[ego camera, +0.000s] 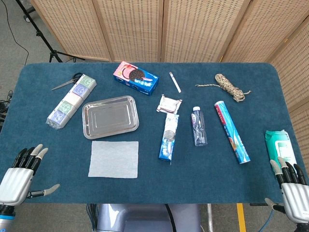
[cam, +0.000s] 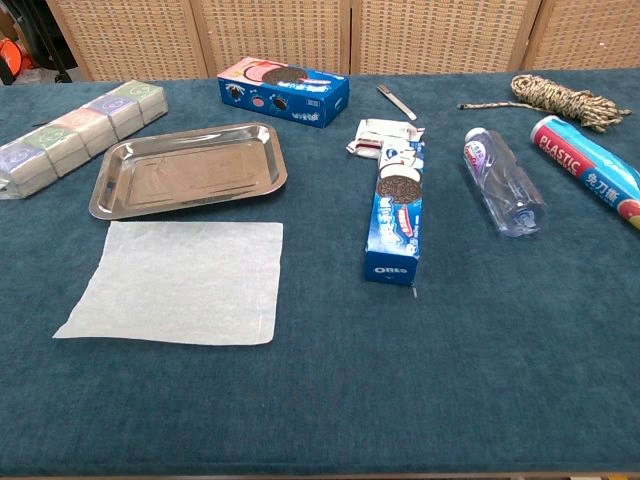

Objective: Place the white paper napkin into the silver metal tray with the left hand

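Napkin [ego camera: 113,159] flat, long axis left-right.

wall: woven folding screens [ego camera: 193,29] | floor: grey [ego camera: 19,29] | table: blue cloth [ego camera: 203,179]

left hand [ego camera: 18,178] empty, fingers spread, right hand [ego camera: 292,189] likewise

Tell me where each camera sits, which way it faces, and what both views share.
Head view: high above the near edge, looking steeply down on the whole table; left hand and right hand show, both open.
Chest view: lower, at the near edge, looking forward across the cloth; no hands show.
Shared: napkin, tray, Oreo boxes, bottle.
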Tool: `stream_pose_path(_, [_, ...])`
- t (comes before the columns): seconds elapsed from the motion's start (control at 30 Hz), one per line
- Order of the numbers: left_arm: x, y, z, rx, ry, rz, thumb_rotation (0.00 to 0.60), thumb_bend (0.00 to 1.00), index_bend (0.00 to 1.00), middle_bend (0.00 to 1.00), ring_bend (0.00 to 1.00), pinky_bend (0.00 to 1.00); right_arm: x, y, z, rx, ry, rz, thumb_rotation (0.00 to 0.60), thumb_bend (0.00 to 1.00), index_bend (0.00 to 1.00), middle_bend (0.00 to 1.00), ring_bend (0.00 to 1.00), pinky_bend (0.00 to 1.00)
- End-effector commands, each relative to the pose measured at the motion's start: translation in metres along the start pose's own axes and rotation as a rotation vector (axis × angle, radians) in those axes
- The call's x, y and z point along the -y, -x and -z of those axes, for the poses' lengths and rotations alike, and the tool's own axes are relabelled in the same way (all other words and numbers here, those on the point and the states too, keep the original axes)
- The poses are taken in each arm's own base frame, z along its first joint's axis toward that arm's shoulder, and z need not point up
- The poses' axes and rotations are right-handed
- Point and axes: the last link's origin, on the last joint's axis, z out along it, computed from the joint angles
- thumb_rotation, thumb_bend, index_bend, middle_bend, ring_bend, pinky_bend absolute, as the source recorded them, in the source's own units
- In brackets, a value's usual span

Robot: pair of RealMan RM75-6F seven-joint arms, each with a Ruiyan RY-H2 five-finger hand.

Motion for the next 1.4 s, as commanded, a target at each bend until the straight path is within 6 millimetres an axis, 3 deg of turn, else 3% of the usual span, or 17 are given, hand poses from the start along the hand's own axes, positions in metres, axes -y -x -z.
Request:
stream_pose_path(0.03, [0.0, 0.0, 0.0, 0.0, -0.003, 0.0, 0.178, 0.0, 0.0, 0.0, 0.0, 0.0, 0.0, 0.0, 0.0, 0.002, -0.002, 0.001, 0.6, 0.0, 0.0, 0.0, 0.0, 0.0])
stream_pose_path(1.2, [-0.004, 0.004, -0.001, 0.008, 0.01, -0.001, 0.178, 0.0, 0.0, 0.0, 0.0, 0.0, 0.0, -0.001, -0.001, 0.007, -0.013, -0.012, 0.6, 0.0, 0.0, 0.0, 0.0, 0.0])
stream_pose_path(1.4, [-0.006, 0.018, -0.016, 0.022, 0.027, 0.029, 0.18, 0.0, 0.0, 0.0, 0.0, 0.0, -0.001, 0.0, -0.002, 0.009, -0.004, -0.014, 0.6, 0.0, 0.0, 0.0, 0.0, 0.0])
